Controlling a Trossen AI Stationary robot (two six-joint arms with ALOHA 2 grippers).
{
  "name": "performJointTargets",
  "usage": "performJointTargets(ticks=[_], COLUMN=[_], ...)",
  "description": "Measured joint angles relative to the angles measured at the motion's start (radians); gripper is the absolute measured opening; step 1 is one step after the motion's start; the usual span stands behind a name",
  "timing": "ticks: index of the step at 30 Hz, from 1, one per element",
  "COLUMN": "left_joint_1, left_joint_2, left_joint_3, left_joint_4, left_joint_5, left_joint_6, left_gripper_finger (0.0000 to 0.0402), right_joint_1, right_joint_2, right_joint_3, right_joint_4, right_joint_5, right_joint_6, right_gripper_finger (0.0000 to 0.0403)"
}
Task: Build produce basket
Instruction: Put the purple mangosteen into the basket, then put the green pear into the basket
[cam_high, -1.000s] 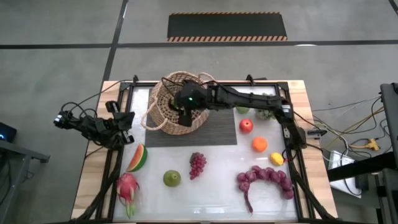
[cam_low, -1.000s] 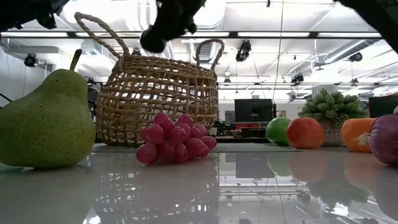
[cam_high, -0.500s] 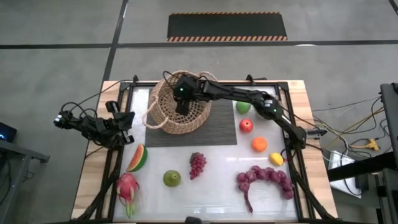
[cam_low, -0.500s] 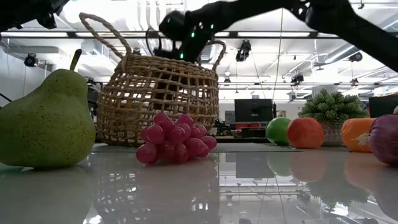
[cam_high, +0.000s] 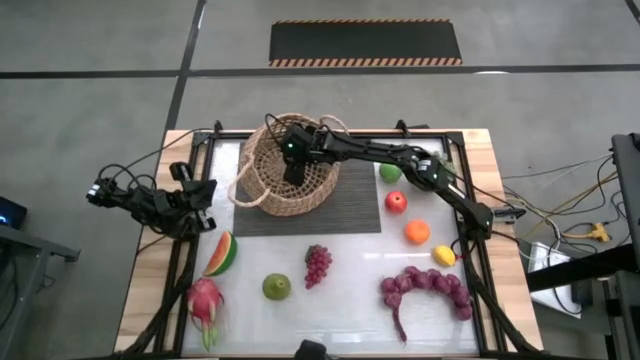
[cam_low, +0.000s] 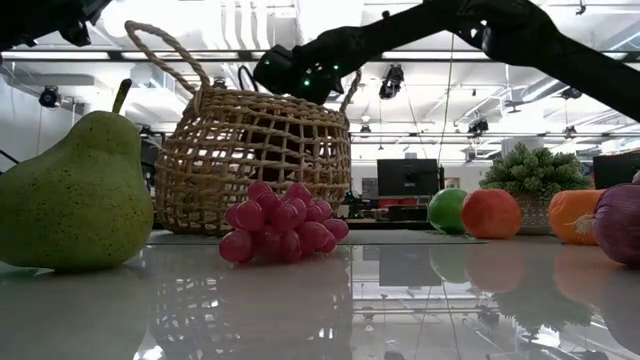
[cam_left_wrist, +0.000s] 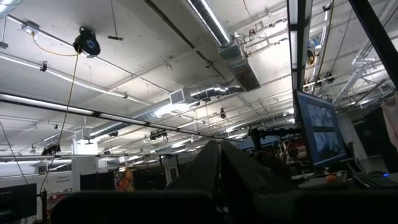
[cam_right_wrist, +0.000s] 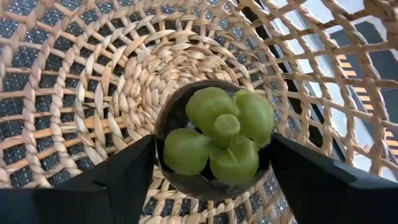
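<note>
Since the earlier frames our right arm had pulled in over the basket (cam_high: 287, 168) and the basket tipped a little. Right gripper (cam_right_wrist: 214, 171) sat inside the basket, fingers spread on either side of a dark fruit (cam_right_wrist: 214, 140) with a green leafy cap. The fruit lay on the woven floor; we couldn't tell whether the pads touched it. In the high view the gripper (cam_high: 294, 165) was buried in the bowl.

Basket stood on the dark mat (cam_high: 340, 215), tilted in the low view. Left gripper (cam_high: 205, 192) was parked at the table's left edge; its fingers were shut.

Still on the table: watermelon slice (cam_high: 222, 253), dragon fruit (cam_high: 204, 301), pear (cam_high: 276, 287), grapes (cam_high: 317, 264), red apple (cam_high: 396, 202), orange (cam_high: 417, 232), lemon (cam_high: 444, 254).

Risk, as we judged it: the light basket could tip or slide if the arm snagged the rim or a handle (cam_low: 160, 50) on the way out.
</note>
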Motion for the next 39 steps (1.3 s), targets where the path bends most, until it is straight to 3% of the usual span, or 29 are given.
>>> performJointTargets(ticks=[9,17,21,27,32,35,37,39], left_joint_1=[0.0,0.0,0.0,0.0,0.0,0.0,0.0,0.0], left_joint_2=[0.004,0.007,0.007,0.007,0.01,0.01,0.01,0.012], left_joint_3=[0.0,0.0,0.0,-0.001,-0.001,-0.001,-0.001,-0.001], left_joint_4=[-0.009,-0.001,0.0,-0.001,-0.001,-0.001,0.0,0.0], left_joint_5=[0.0,0.006,0.007,0.01,0.011,0.011,0.011,0.012], left_joint_6=[-0.001,-0.008,-0.009,-0.09,-0.116,-0.116,-0.116,-0.116], left_gripper_finger=[0.0,0.0,0.0,0.0,0.0,0.0,0.0,0.0], right_joint_1=[0.05,0.227,0.308,0.351,0.349,0.336,0.3,0.238], right_joint_2=[-0.152,-0.401,-0.509,-0.605,-0.69,-0.736,-0.755,-0.757], right_joint_3=[-0.001,-0.044,-0.122,-0.264,-0.349,-0.401,-0.448,-0.497], right_joint_4=[-0.092,-0.263,-0.237,-0.206,-0.22,-0.245,-0.25,-0.243], right_joint_5=[-0.005,0.009,0.011,0.147,0.182,0.335,0.423,0.411], right_joint_6=[0.036,0.057,0.081,0.108,0.147,0.156,0.155,0.155], right_gripper_finger=[0.0328,0.0327,0.0327,0.0327,0.0327,0.0323,0.0308,0.0281])
